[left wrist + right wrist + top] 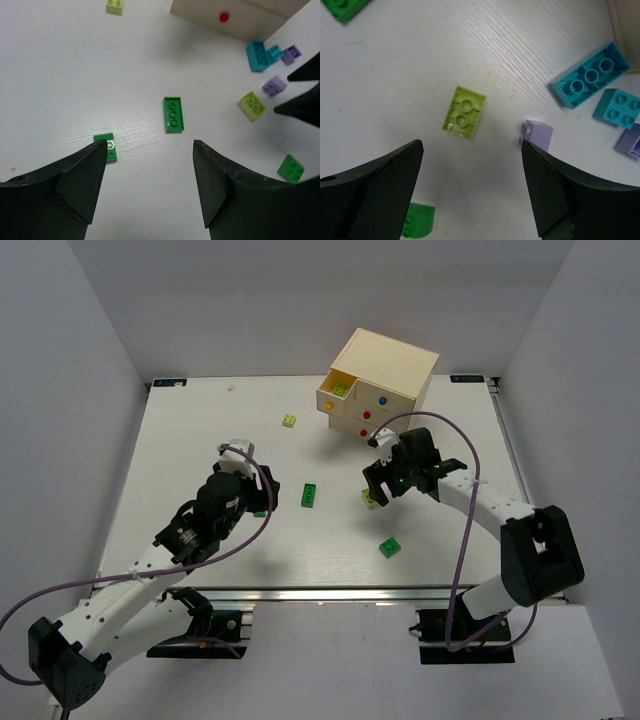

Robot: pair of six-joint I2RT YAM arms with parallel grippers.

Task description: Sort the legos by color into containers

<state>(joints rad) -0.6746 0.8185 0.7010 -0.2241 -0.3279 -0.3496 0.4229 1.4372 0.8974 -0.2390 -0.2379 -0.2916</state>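
Pick step: our right fingers (375,185) apart, hovering over lime brick (464,111) on the table (395,75), left fingers (75,180) apart too; next we drop, clamp, carry it to the open top drawer (327,397).

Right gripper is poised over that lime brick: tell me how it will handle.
The lime brick looks like rigid moulded plastic, so it probably won't flex. Small, likely light. Lying flat, it shouldn't roll, but smooth sides may slip in the open right gripper.
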